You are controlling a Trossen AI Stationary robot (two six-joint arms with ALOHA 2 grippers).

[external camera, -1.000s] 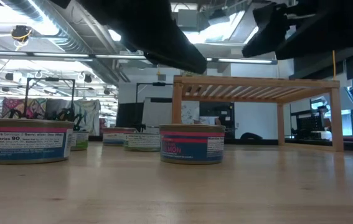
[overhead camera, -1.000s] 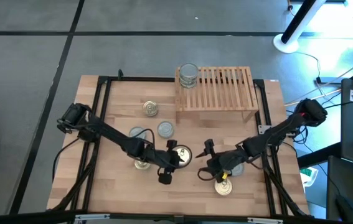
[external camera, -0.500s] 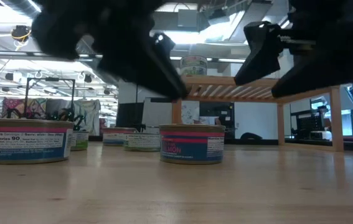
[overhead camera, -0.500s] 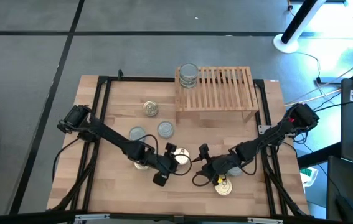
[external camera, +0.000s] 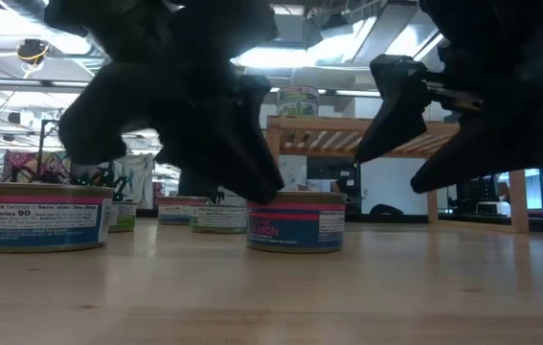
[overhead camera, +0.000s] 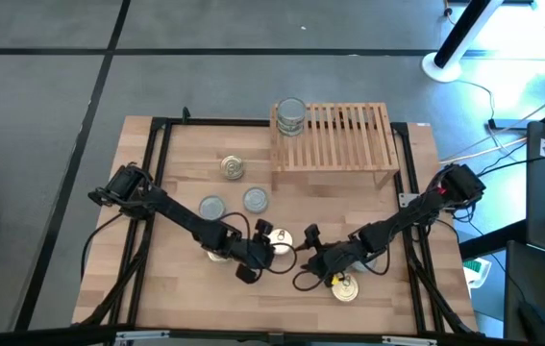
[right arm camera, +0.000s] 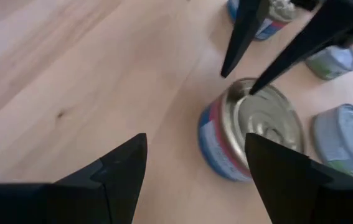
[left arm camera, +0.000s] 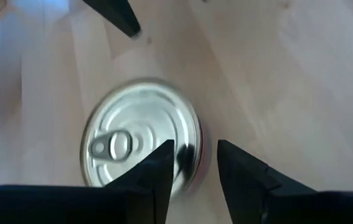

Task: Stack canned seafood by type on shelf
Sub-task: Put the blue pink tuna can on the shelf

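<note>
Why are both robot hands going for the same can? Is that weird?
A little odd, yes. The left gripper and right gripper both hover open around one silver-topped can in the middle of the table. Nothing is spilled or tipped; one can sits on the shelf.

Bright, even light falls on my table (overhead camera: pixel 185 183) from overhead; ceiling strips glare white in the low view, turning my 2 arms into black silhouettes against the room. A blown-out blue-white patch burns at the high view's upper right corner. My left wrist view is soft with motion blur on the can (left arm camera: pixel 142 140); my fingers (right arm camera: pixel 111 177) are dark, unfocused shapes.
</note>
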